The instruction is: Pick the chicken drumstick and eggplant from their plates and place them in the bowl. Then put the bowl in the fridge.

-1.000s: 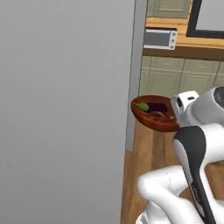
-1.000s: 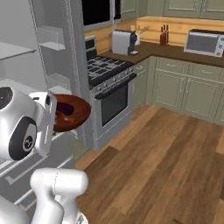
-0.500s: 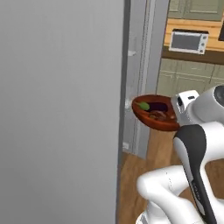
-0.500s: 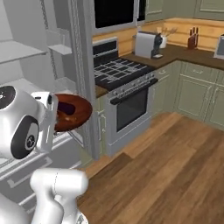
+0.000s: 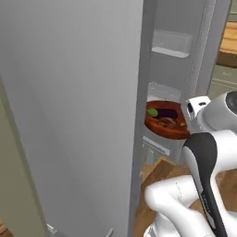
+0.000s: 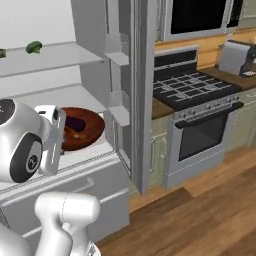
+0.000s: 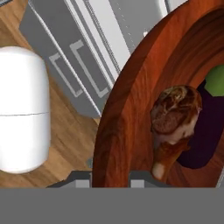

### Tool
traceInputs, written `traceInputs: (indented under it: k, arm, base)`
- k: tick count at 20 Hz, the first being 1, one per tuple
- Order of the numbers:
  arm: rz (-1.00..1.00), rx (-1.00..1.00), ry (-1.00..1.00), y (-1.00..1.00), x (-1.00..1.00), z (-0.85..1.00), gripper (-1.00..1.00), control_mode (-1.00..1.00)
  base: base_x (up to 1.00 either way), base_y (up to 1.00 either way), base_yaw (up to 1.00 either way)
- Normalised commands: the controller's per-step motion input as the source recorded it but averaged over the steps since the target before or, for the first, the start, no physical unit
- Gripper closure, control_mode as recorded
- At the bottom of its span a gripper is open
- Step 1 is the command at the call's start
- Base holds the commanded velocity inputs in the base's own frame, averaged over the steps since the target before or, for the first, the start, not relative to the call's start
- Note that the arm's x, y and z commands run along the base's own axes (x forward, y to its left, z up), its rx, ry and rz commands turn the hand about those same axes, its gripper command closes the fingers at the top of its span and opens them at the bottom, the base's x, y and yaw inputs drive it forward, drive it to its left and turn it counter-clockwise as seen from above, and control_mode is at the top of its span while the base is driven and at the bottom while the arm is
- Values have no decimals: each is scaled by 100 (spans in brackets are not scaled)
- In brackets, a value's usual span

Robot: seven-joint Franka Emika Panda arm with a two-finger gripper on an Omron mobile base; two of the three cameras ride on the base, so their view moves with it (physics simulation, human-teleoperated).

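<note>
Tall grey fridge (image 5: 83, 106) stands open. Its flat door fills the near left of my left base view. From the right base view I see the white shelves (image 6: 55, 52) inside, and a small green vegetable (image 6: 34, 47) sitting on the upper one.

Black gas stove with a steel oven front (image 6: 200, 117) sits just right of the fridge. A steel coffee machine is on the wooden counter beyond it, and a microwave with a dark window (image 6: 197, 17) hangs above the burners. Floor is brown wood planks (image 6: 200, 215).

Wide shallow reddish-brown wooden bowl (image 5: 166, 121) is in my grip, held level at the fridge opening, above the lower white shelf and in front of the grey drawers (image 7: 74, 65) visible below it in the hand view. I cannot tell whether the bowl touches the shelf.

My gripper (image 7: 109, 177) is clamped on the bowl's near rim, one dark fingertip on either side of the wall.

Inside the bowl: small elongated dark purple eggplant with a green stem cap (image 7: 205, 127) lies against the far side. Small brown-reddish chicken drumstick (image 7: 175, 118) lies beside it, touching it, thin bone end pointing towards my fingers.
</note>
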Motion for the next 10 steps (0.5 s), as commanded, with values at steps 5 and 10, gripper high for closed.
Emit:
traceInputs:
  k: [5, 10]
  arm:
    - [0, 0, 0, 0, 0, 0, 100, 100]
    - [0, 0, 0, 0, 0, 0, 100, 100]
  base:
    - [41, -34, 56]
    - [17, -30, 54]
